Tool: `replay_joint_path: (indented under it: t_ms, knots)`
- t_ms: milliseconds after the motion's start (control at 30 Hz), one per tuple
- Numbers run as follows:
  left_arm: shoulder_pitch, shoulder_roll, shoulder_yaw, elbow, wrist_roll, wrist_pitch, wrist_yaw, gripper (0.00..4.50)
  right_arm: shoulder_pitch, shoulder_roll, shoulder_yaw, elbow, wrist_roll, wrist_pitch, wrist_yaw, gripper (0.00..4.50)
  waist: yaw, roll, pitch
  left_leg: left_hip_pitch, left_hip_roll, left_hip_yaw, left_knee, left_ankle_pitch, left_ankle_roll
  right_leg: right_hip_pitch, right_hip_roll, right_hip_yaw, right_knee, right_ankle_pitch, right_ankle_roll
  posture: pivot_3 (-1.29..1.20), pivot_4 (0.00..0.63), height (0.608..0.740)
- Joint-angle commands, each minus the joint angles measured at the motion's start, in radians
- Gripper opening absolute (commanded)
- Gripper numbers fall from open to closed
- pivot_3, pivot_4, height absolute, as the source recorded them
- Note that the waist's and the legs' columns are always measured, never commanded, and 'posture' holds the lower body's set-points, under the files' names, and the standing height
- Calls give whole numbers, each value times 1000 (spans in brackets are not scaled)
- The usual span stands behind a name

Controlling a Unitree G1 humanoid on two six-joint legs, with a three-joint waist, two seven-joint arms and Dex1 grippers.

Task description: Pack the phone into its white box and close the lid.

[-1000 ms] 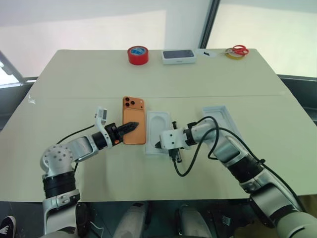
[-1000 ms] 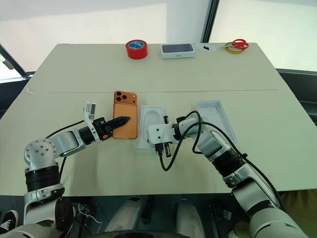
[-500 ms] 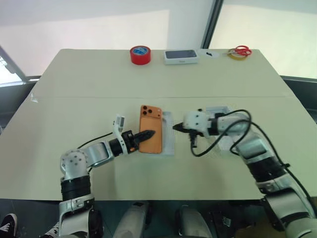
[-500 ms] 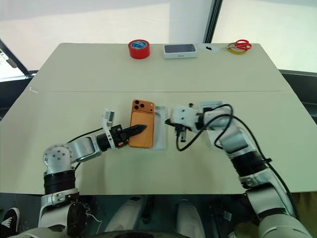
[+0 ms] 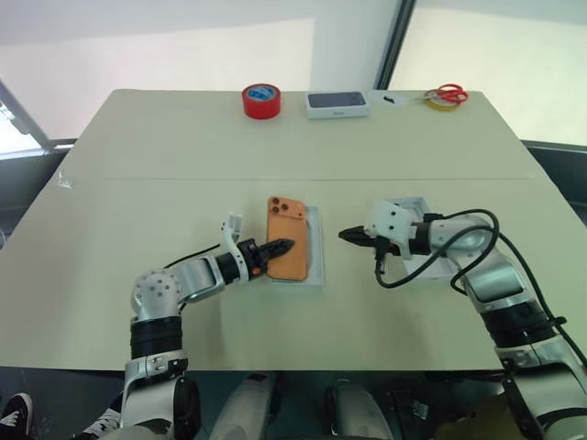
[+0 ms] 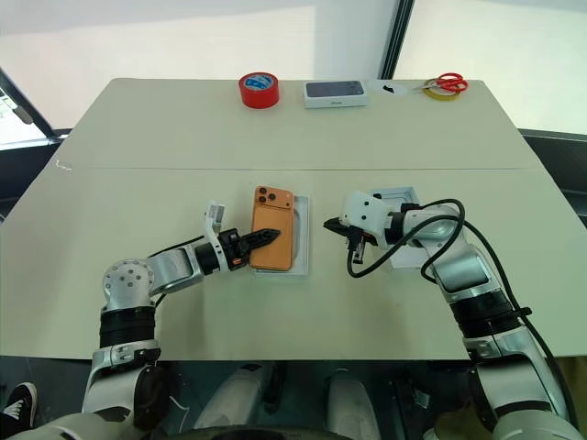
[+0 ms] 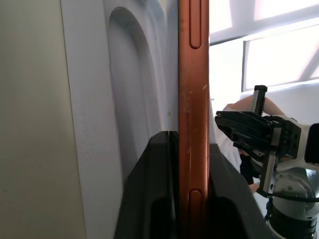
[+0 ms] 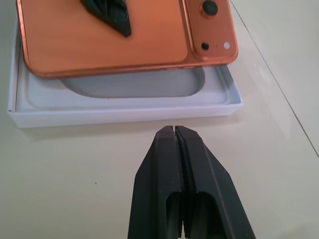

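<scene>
The orange phone (image 5: 287, 240) lies back up over the left part of the white box (image 5: 317, 249), camera cluster at its far end. A white insert with a rounded recess (image 8: 134, 87) shows inside the box under the phone. My left gripper (image 5: 284, 246) is shut on the phone's left long side, with the phone's edge (image 7: 193, 74) standing between its two fingers. My right gripper (image 5: 343, 235) is shut and holds nothing, its tips pointing at the box's right wall (image 8: 124, 117) a short way off. The lid (image 5: 417, 203) lies open side up to the right, partly under my right arm.
At the table's far edge stand a red tape roll (image 5: 260, 99), a white box picturing a dark phone (image 5: 337, 103), and red-handled scissors (image 5: 446, 92) by a yellow tape ring (image 5: 433, 102). A black cable loops off my right wrist (image 5: 394, 275).
My left gripper has carried the phone right, from the table beside the box to over the box. My right gripper has drawn back from the box to its right side.
</scene>
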State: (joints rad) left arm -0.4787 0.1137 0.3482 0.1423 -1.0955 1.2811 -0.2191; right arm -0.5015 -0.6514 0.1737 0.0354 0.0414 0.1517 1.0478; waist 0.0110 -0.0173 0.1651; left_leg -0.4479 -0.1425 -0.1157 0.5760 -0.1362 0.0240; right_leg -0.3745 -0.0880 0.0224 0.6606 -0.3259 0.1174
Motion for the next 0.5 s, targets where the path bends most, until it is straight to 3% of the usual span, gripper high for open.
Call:
replay_joint_path:
  t_ms: [33, 133, 500]
  knots:
    - [-29, -6, 7, 7, -14, -8, -9, 2252, -2, -6, -11, -35, 1, -11, -15, 0, 1, 0, 0, 0, 0, 0, 0, 0, 0, 0, 0, 0, 0, 0, 0, 0, 150, 736]
    - [-31, -6, -14, -6, 3, 4, 6, 3670, -6, -3, -1, -30, -5, -16, -20, 0, 0, 0, 0, 0, 0, 0, 0, 0, 0, 0, 0, 0, 0, 0, 0, 0, 150, 736]
    - [3, 73, -40, -126, -14, 63, 0, 3670, -17, 8, 6, -20, -3, -16, -23, 0, -6, 0, 0, 1, 0, 0, 0, 0, 0, 1, 0, 0, 0, 0, 0, 0, 150, 736]
